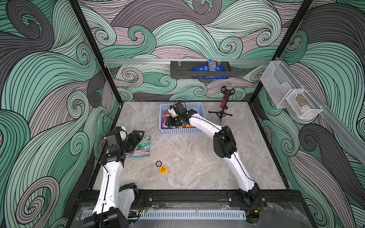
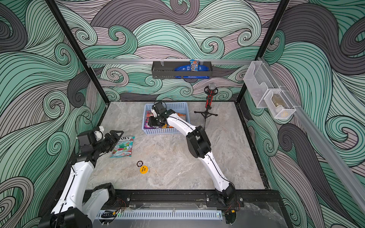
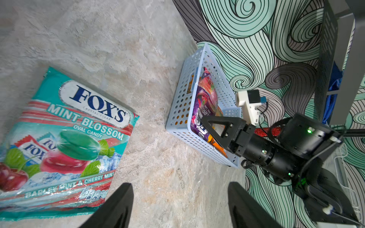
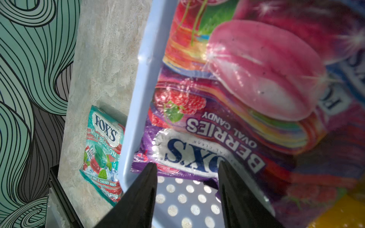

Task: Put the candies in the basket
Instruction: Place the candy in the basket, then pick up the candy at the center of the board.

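Observation:
The green-white FOX'S mint bag lies flat on the table at the left, large in the left wrist view. My left gripper hovers at its far edge, open, with only bare table between the fingers. The light blue basket stands at the back middle. It holds the purple FOX'S bag, an orange bag and a yellow one. My right gripper is down inside the basket, half open, at the purple bag's edge.
A dark grey tray with blue packets hangs on the back wall. A microphone on a tripod stands right of the basket. A yellow disc and a small dark chip lie mid-table. White mesh bins hang on the right wall.

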### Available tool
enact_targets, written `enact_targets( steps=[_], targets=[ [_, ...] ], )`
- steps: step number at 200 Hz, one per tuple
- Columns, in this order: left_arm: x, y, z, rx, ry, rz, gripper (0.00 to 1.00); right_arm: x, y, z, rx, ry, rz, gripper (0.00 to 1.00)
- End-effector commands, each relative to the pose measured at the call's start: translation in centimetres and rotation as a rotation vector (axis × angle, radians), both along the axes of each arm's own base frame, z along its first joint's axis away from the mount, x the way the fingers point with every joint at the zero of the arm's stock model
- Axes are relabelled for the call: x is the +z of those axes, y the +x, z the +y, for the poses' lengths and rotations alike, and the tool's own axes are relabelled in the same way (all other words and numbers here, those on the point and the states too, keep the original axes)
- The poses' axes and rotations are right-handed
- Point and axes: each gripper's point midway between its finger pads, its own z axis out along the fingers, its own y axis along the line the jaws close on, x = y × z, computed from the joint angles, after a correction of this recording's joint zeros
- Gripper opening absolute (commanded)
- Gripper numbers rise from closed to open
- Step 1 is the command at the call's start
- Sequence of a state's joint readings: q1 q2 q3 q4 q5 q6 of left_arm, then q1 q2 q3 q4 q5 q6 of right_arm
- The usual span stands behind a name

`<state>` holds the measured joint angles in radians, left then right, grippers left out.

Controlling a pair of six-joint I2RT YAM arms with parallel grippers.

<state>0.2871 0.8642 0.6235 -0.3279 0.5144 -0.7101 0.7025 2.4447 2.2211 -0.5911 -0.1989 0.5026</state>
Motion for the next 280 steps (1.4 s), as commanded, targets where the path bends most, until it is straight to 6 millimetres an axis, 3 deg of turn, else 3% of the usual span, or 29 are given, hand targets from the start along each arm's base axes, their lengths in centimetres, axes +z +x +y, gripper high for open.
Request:
enact_targets(
  steps=[1, 17, 37, 69, 106, 155, 174, 199, 253, 270, 280],
  targets=[
    [0.7, -0.3, 2.6, 0.15, 0.052, 0.047, 0.79, 7.6, -3.5, 2.5, 0.042, 0.063, -0.101, 0.55],
    [0.2, -1.0, 4.3, 0.273, 0.054, 0.124, 0.79, 7.5, -6.8, 4.6, 0.061, 0.03, -0.122, 0.59],
    [-0.2, -1.8, 5.6, 0.361, 0.07, 0.178, 0.79, 5.9, -10.5, 7.0, 0.073, 0.0, -0.127, 0.6],
    [0.4, -2.7, 6.6, 0.409, 0.12, 0.184, 0.79, 2.6, -13.2, 9.8, 0.046, -0.036, -0.124, 0.63],
    [1.9, -3.6, 7.5, 0.452, 0.182, 0.148, 0.81, -0.6, -14.0, 12.1, 0.005, -0.037, -0.111, 0.7],
    [-0.2, -3.8, 6.5, 0.407, 0.147, 0.167, 0.8, -4.4, -13.7, 13.2, -0.077, -0.024, -0.059, 0.73],
    [-0.1, -3.5, 6.0, 0.379, 0.132, 0.159, 0.8, -6.3, -13.6, 13.1, -0.096, -0.043, -0.035, 0.73],
    [0.2, -3.4, 5.7, 0.363, 0.122, 0.143, 0.8, -7.5, -13.9, 13.4, -0.088, -0.043, -0.009, 0.72],
    [-0.7, -3.3, 5.0, 0.337, 0.092, 0.137, 0.8, -9.0, -13.5, 13.6, -0.103, -0.054, -0.009, 0.61],
    [-0.7, -3.2, 4.9, 0.331, 0.08, 0.138, 0.8, -10.2, -13.4, 13.5, -0.102, -0.064, 0.011, 0.55],
    [-0.8, -3.2, 4.8, 0.326, 0.078, 0.137, 0.8, -10.8, -13.2, 13.0, -0.106, -0.074, 0.023, 0.45]
  ],
)
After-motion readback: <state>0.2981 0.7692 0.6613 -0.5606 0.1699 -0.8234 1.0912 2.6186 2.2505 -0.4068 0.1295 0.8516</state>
